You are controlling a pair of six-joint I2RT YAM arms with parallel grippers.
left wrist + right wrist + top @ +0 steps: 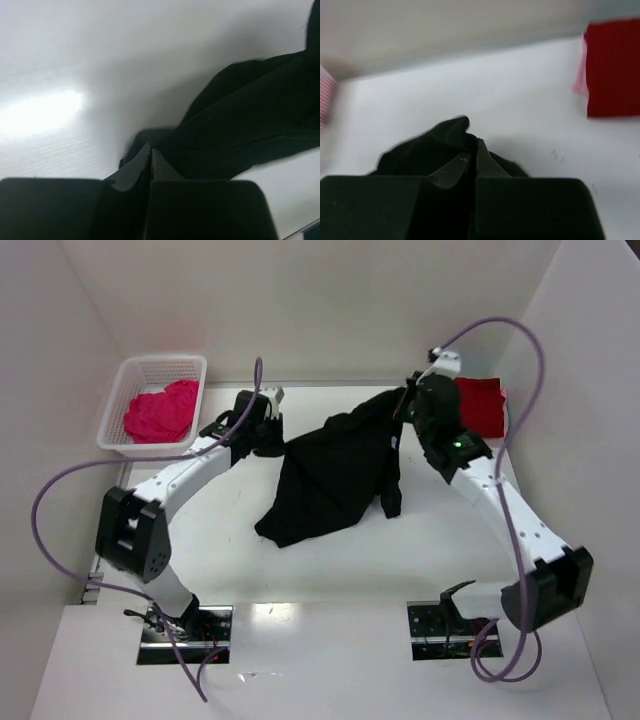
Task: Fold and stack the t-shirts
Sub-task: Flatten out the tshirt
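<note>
Black shirt [335, 475]: limp, light, sags at centre.
Left fingers [150, 152]: pinching its nine-o'clock edge.
Right fingers [476, 146]: pinching its one-o'clock edge.

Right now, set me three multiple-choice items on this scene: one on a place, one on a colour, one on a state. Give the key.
1. The pink shirt lies: A. in the basket B. on the bare table C. in a pincer.
2. The folded shirt at the far right is: A. green B. white C. red.
3. The left pincer and right pincer are: A. both wide open B. both shut on the black shirt C. both shut on nothing.
Key: 1 A, it fills the basket at far left. 2 C, both views of it show red. 3 B, black cloth sits pinched at each closed pair of tips.
</note>
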